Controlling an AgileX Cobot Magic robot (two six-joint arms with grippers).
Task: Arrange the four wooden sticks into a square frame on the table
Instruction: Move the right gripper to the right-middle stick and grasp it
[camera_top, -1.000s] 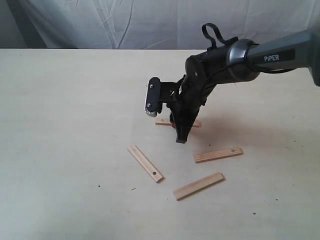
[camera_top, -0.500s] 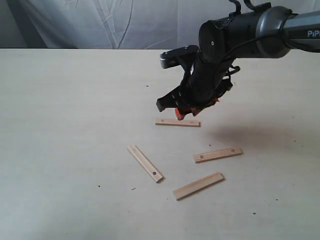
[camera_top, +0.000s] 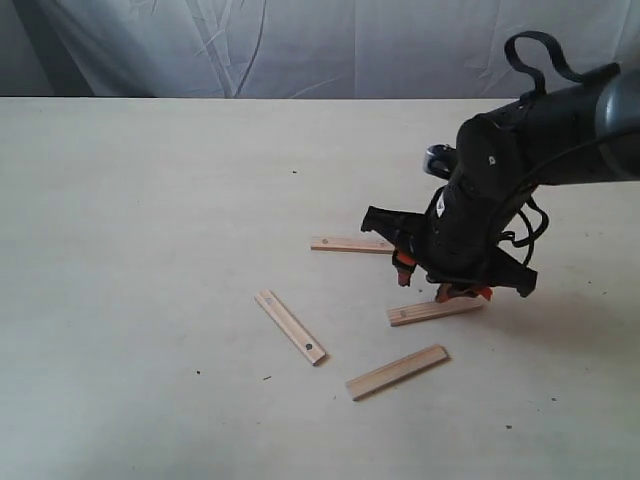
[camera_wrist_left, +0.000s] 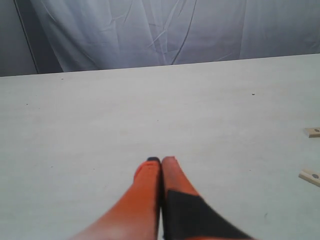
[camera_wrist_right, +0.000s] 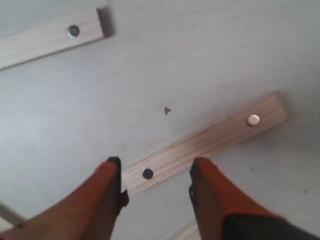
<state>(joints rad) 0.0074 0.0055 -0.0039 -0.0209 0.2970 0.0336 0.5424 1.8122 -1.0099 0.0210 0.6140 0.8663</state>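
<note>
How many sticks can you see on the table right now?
4: far stick, its end behind the right gripper; left stick, diagonal; right stick, under that gripper; near stick. None looks fully hidden.

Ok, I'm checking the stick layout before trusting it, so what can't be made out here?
Exterior view: the right arm covers one end of the far stick.
Left wrist view: two stick ends are cut off by the picture edge.
Right wrist view: whether the right jaws touch the stick between them.
</note>
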